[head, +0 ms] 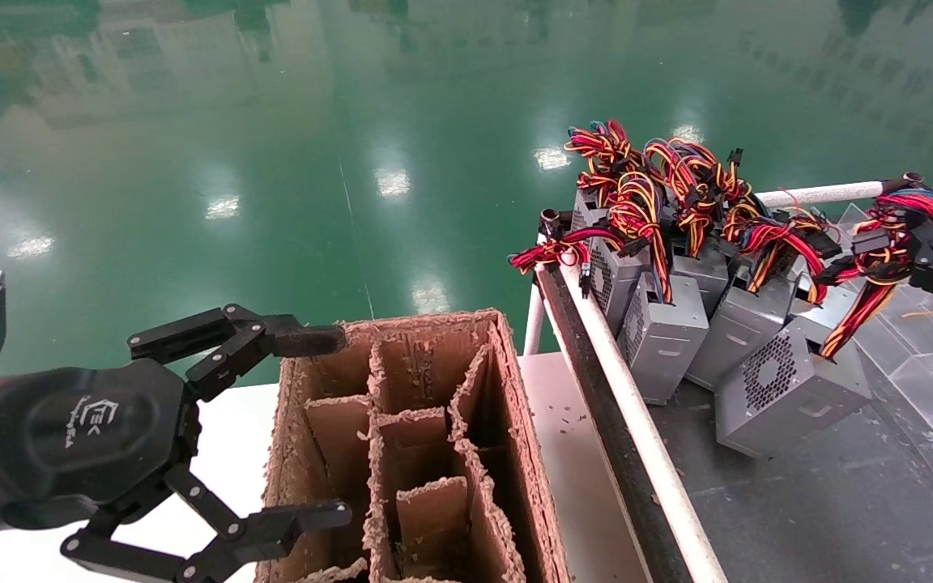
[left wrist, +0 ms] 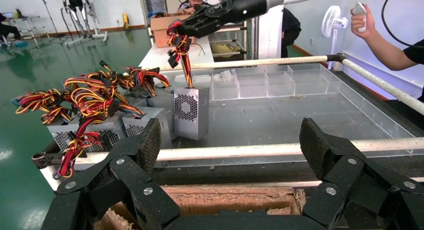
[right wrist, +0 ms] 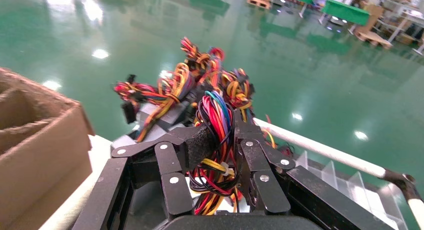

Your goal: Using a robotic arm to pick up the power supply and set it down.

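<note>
head / left gripper: lower left of frame, fingers spread wide, nothing between them, tips at the left edge of the divided cardboard box.
head / right gripper: right edge, upper half, fingers closed on the wire bundle of the power supply.
head / power supply: right of centre, tilted, fan grille facing the camera, lower end on the dark tray floor, just beside the other grey units.
head / other units: cluster at upper centre-right, against the white rail, wires piled on top.
left wrist / left gripper: both black fingers along the bottom of frame, wide apart, empty, cardboard box rim below.
left wrist / right gripper: top centre, pinching the red-yellow wires.
left wrist / power supply: centre-left, hanging off those wires, upright; cannot tell if its base touches the tray.
left wrist / person's hand: upper right, holding a small white device.
right wrist / right gripper: centre, jaws clamped on the multicoloured wire bundle.
right wrist / other units: behind the gripper, centre-left.
right wrist / cardboard box: left edge.
</note>
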